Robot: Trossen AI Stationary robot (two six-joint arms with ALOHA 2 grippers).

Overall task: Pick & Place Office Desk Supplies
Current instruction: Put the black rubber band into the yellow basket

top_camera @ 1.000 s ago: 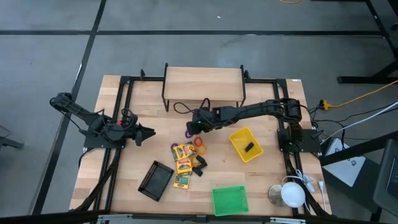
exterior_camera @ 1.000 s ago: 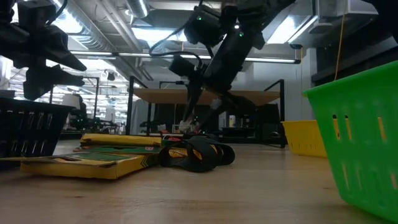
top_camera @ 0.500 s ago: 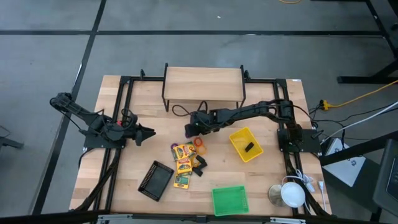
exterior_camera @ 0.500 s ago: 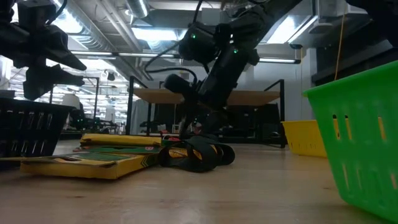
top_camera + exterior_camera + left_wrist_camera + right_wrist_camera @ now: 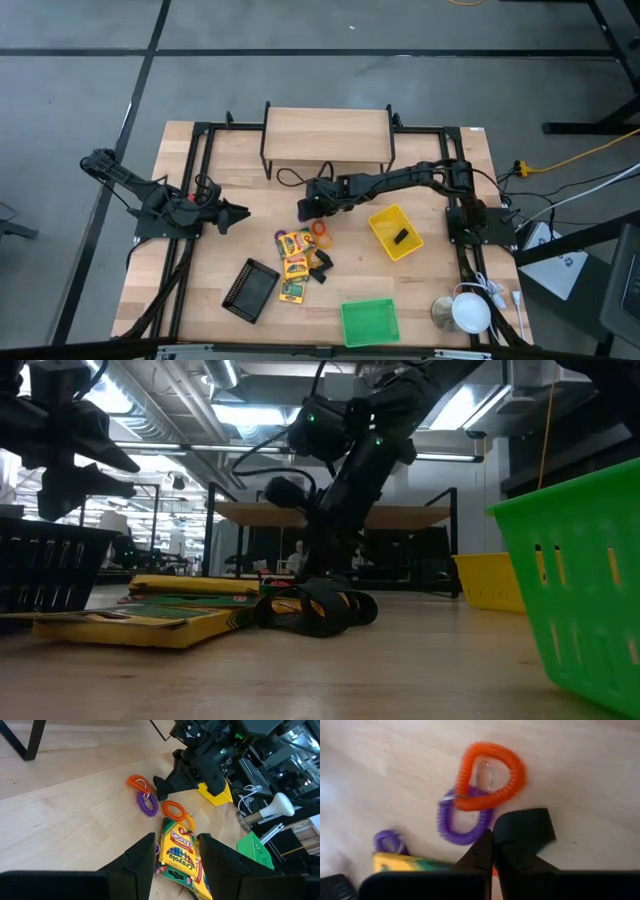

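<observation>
Your right gripper [image 5: 492,840], fingers pressed together on nothing, sits low on the pale wooden tabletop [image 5: 440,270] beside an orange coiled ring [image 5: 490,775]. Left gripper [image 5: 240,212] hovers parted at the table's left. Behind: bright ceiling lights [image 5: 240,410].

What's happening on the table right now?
The right gripper is down at the table beside an orange coil ring that overlaps a purple coil ring, its fingers closed with nothing held. The left gripper waits at the table's left side. Crayon boxes lie mid-table; one black clip sits in the yellow bin.
</observation>
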